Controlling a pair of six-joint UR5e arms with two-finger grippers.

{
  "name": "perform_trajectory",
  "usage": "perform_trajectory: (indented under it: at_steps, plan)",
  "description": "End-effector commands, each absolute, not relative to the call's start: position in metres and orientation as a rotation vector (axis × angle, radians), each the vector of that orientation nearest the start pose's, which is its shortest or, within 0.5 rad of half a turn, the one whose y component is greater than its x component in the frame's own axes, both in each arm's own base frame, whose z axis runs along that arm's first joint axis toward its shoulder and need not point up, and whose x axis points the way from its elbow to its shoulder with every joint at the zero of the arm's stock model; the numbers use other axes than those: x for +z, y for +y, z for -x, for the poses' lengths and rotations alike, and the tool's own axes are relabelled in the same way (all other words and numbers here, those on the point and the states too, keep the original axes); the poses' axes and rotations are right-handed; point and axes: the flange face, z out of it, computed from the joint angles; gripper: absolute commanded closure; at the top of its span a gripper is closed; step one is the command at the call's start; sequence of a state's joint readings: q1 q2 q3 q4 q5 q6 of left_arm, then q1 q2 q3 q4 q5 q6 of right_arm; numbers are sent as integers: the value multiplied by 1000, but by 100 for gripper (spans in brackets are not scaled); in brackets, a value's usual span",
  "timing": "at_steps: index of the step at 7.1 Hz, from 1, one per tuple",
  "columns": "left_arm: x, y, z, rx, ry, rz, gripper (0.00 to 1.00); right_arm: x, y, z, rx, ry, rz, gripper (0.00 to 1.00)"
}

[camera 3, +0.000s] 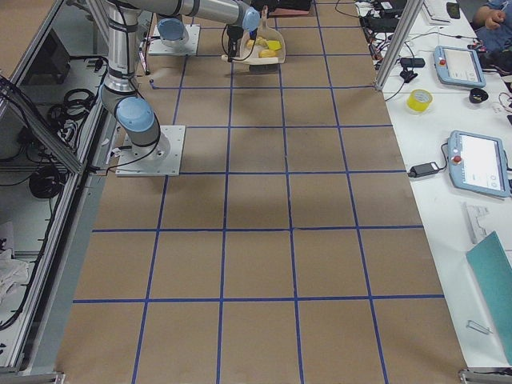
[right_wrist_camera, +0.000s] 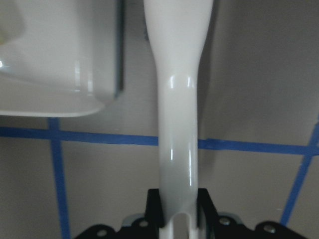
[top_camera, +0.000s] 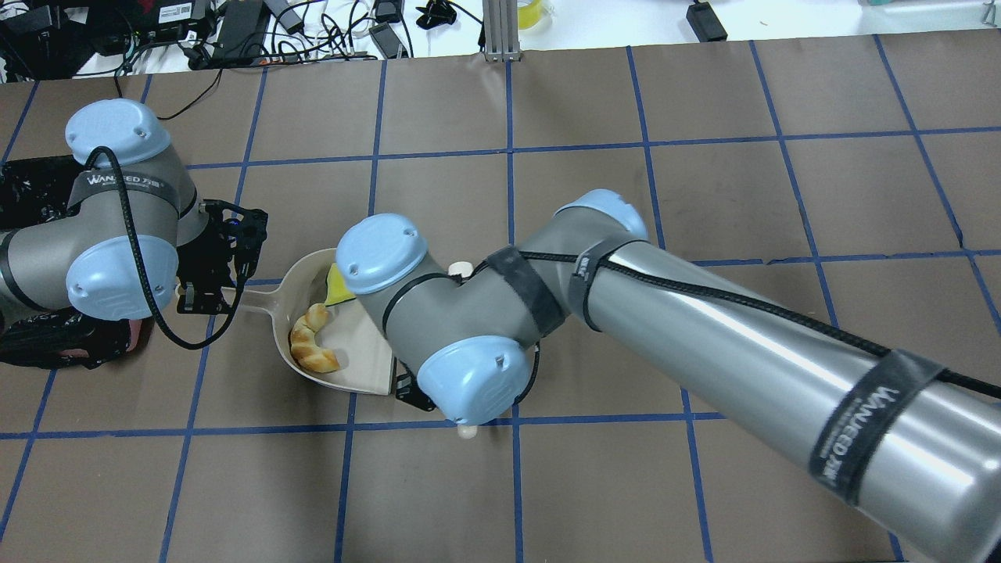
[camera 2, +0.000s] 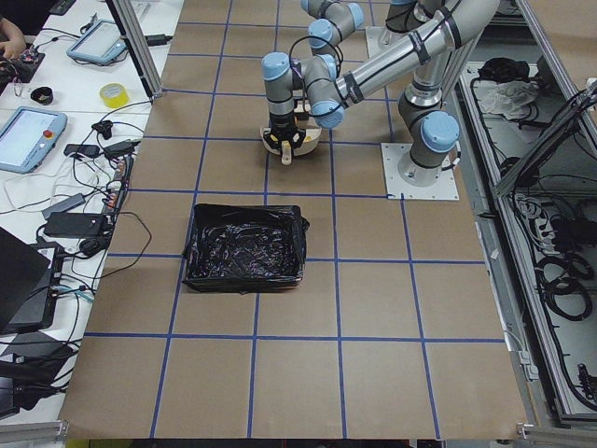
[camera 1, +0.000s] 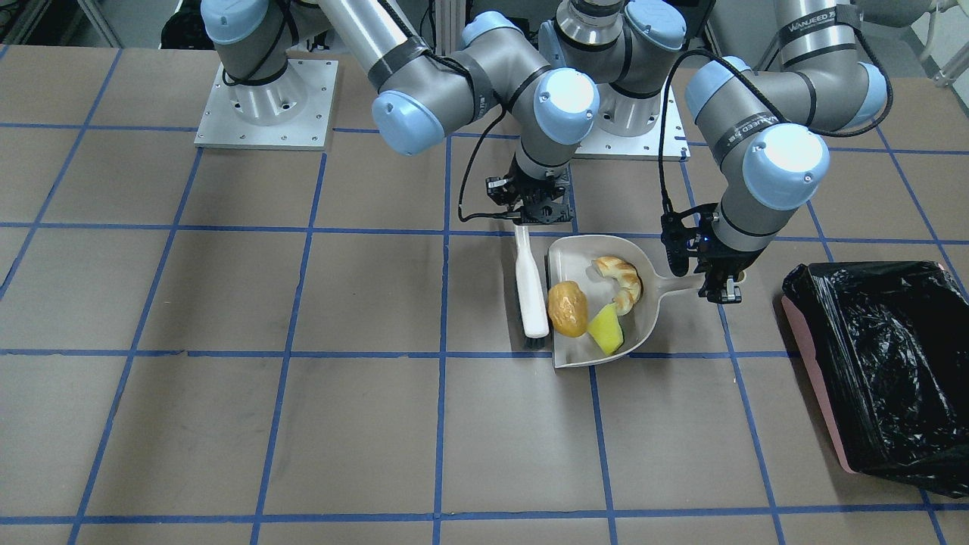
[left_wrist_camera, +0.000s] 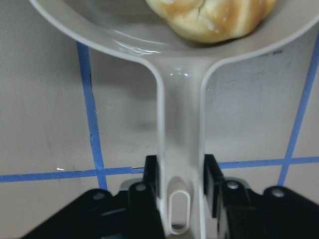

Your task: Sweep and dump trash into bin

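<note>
The cream dustpan (camera 1: 575, 261) lies on the table and holds the trash: a golden-brown lump (camera 1: 568, 308), a pale crescent (camera 1: 622, 280) and a yellow wedge (camera 1: 607, 331). My left gripper (camera 1: 719, 291) is shut on the dustpan handle (left_wrist_camera: 180, 144); the crescent (left_wrist_camera: 214, 17) lies just ahead of it. My right gripper (camera 1: 539, 218) is shut on the white brush handle (right_wrist_camera: 178, 114); the brush (camera 1: 531, 284) lies on the table along the pan's open edge. The bin (camera 1: 886, 363), pink with a black bag, stands beyond my left gripper, away from the pan.
The two arm base plates (camera 1: 265, 106) sit at the robot's side of the table. In the overhead view my right arm's elbow (top_camera: 438, 313) covers part of the dustpan (top_camera: 356, 363) and the brush. Cables and devices lie on the bench beyond the table's far edge (top_camera: 313, 23).
</note>
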State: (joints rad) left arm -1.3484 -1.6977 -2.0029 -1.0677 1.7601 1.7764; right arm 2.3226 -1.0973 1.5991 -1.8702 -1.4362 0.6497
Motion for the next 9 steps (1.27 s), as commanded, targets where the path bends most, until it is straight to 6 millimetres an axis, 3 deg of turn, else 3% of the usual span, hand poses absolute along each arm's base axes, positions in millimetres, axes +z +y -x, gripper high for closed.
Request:
perform_trajectory:
  at_steps: [1,4,6,9]
  plan:
    - [273,-494,5,293,2183,-2161,100,239,-352,-588,362,3079,126,100]
    - [274,-496,-1,275,2196,-2149,100,239,-352,-586,369,3105,135,100]
    - [277,-496,-1,238,2213,-2146,100,243,-352,-574,365,3197,152,100]
    - [277,-497,-30,126,2323,-2109,100,252,-350,-568,345,3229,159,100]
